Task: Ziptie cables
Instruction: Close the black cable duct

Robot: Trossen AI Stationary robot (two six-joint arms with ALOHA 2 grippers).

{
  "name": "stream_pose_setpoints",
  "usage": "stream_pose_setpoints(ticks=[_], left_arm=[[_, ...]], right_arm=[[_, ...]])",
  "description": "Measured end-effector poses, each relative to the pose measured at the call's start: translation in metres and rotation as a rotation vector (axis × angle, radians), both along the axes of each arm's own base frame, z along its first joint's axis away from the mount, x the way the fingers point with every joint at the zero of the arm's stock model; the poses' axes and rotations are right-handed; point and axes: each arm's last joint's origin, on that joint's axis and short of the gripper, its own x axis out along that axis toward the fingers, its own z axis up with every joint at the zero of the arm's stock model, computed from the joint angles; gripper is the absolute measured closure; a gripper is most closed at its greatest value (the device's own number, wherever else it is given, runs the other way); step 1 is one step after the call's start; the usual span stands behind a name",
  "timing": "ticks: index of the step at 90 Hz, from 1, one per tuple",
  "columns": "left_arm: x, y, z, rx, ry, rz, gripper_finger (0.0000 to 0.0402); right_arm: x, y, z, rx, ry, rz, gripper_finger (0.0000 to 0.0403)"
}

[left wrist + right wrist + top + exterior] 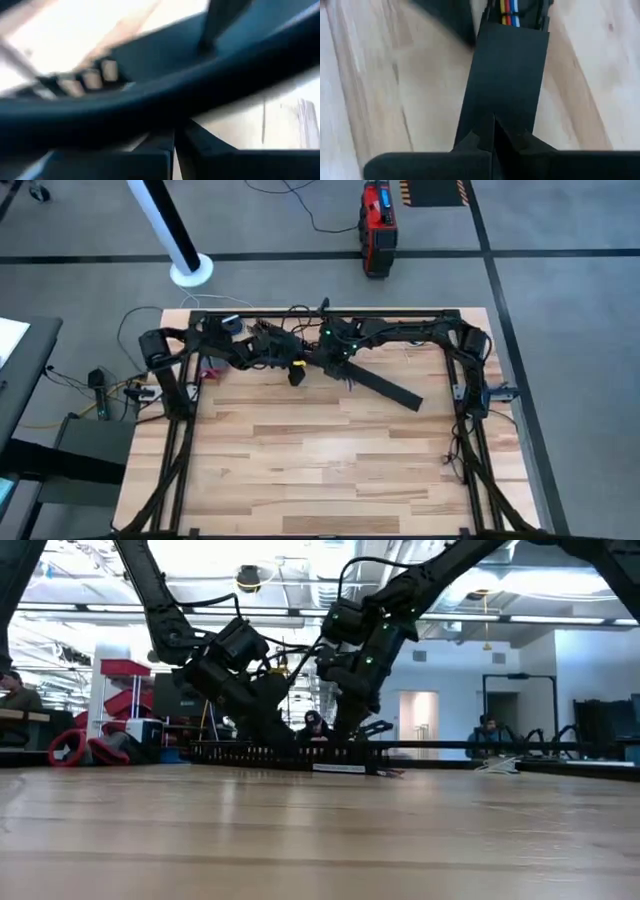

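A flat black strip (385, 387) lies aslant on the wooden table near its far edge. In the low view a long comb-slotted black channel (290, 752) lies on the table. The cables (509, 12), red, yellow and blue wires, show just past the strip's far end in the right wrist view. My right gripper (494, 125) is shut over the strip's end (335, 360). My left gripper (174, 145), shut, stands beside it to the left (288, 356), down at the channel (272, 738). A dark curved band (165, 95) crosses the blurred left wrist view. My left gripper is down at the comb-slotted channel, but the blurred view does not show whether its shut fingers touch it. My right gripper comes from above with shut fingers over the strip's flat top face (500, 100), along its length. The strip is wider than the fingertips and lies flat. Whether they press on it, I cannot tell.
Black frame rails (465, 380) run along the table's left, right and far sides. A small yellow piece (297, 371) sits by my left gripper. Bare wood fills the near half of the table (320, 470). People (487, 735) sit in the room beyond.
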Motion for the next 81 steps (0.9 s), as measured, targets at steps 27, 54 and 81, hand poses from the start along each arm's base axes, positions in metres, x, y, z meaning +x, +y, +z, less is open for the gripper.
stream_pose_setpoints(ticks=[27,54,81], left_arm=[[-0.023,0.001,0.050,0.094,0.022,0.122,0.0401],[-0.087,0.041,0.058,0.058,0.241,0.434,0.0401],[-0.090,0.060,0.034,0.024,0.309,0.422,0.0401]], right_arm=[[-0.002,-0.001,-0.001,0.028,0.012,0.001,0.0403],[-0.003,0.011,-0.002,0.045,0.058,0.031,0.0403],[-0.001,0.035,-0.002,0.067,0.113,0.078,0.0403]])
